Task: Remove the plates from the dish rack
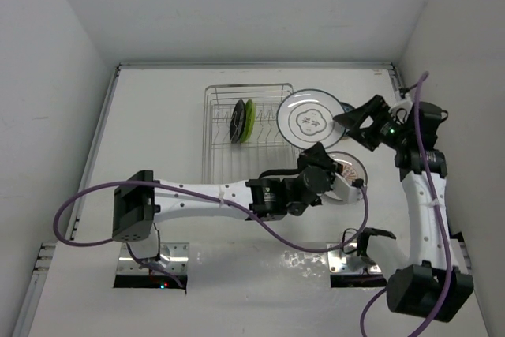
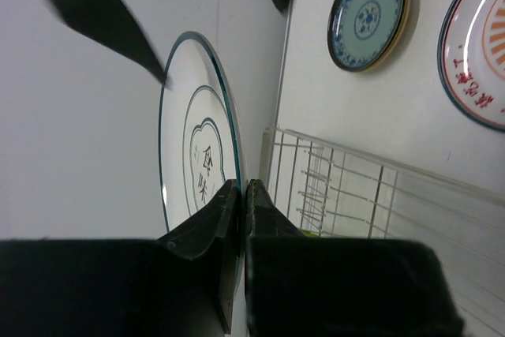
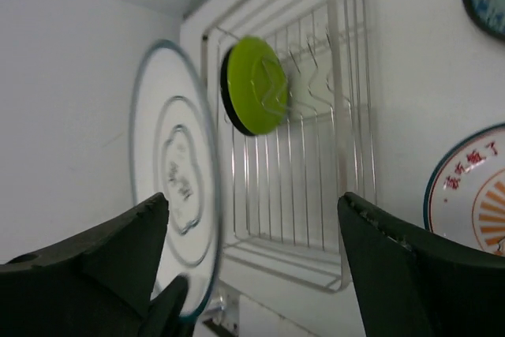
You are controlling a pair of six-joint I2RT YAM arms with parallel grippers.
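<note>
i'm handing over at three o'clock of the rack (image 1: 229,159): left gripper (image 2: 242,187) clamps the white plate (image 2: 197,155), right gripper (image 3: 252,199) gapes wide and must close next.

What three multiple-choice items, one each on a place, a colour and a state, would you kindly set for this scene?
1. Where is the red-lettered plate?
A. flat on the table, right of the rack
B. standing in the rack
C. leaning on the wall

2. What colour is the bright plate in the rack?
A. red
B. lime green
C. blue

3. How is the left claw?
A. wide open
B. shut on a rack wire
C. shut on the rim of the white plate

Answers:
1 A: the top view shows it lying flat beside the rack.
2 B: the right wrist view shows its lime green face among the wires.
3 C: the left wrist view shows both fingers pinching the rim.
</note>
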